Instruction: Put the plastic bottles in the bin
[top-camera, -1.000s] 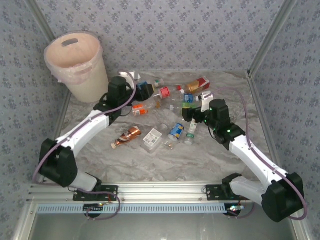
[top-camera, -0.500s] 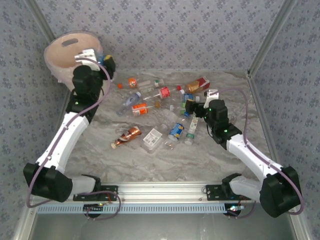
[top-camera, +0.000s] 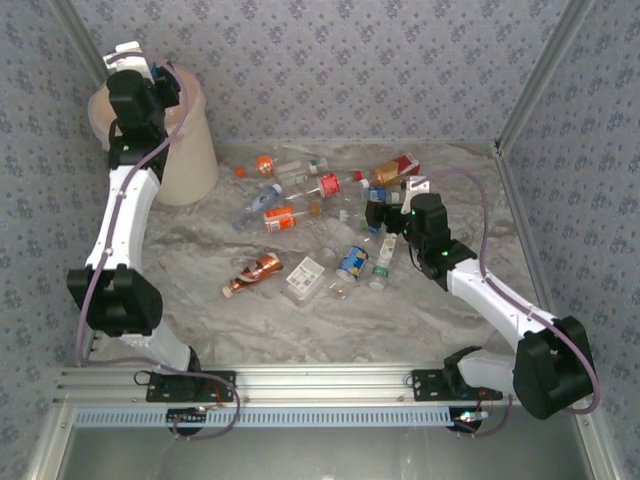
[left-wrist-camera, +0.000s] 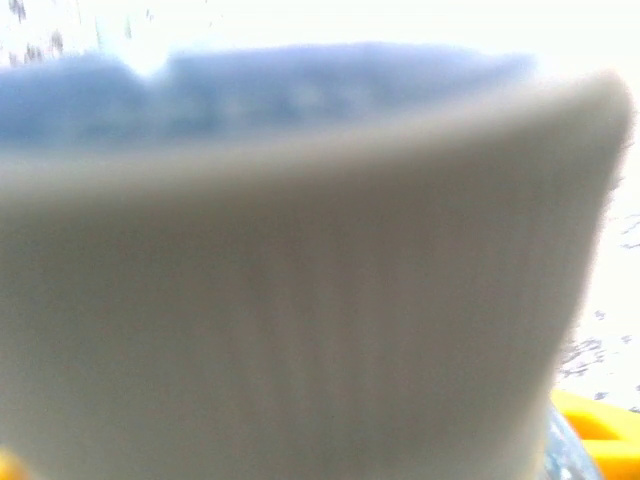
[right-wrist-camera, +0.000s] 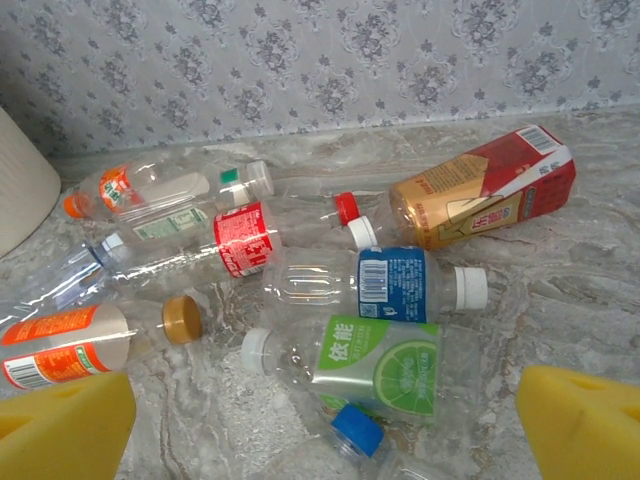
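Observation:
The cream bin (top-camera: 190, 150) stands at the back left. My left gripper (top-camera: 163, 74) is raised over its rim, shut on a plastic bottle with a bit of blue showing. In the left wrist view a blurred pale ribbed surface (left-wrist-camera: 300, 300) sits close to the lens, with one yellow pad (left-wrist-camera: 600, 420) at the lower right. Several plastic bottles lie in the middle of the table. My right gripper (top-camera: 378, 215) (right-wrist-camera: 320, 440) hovers open just above a green-labelled bottle (right-wrist-camera: 375, 365) and a blue-labelled one (right-wrist-camera: 395, 285), touching neither.
Nearer the arms lie a copper bottle (top-camera: 255, 272), a clear tray (top-camera: 305, 278) and a blue-labelled bottle (top-camera: 352, 262). An amber bottle with a red label (right-wrist-camera: 480, 195) lies at the back right. A gold cap (right-wrist-camera: 182, 318) sits on an orange-labelled bottle. Patterned walls close in three sides.
My left arm has swung from the pile up and to the left, ending over the bin with a bottle in its jaws. My right gripper has stayed over the pile.

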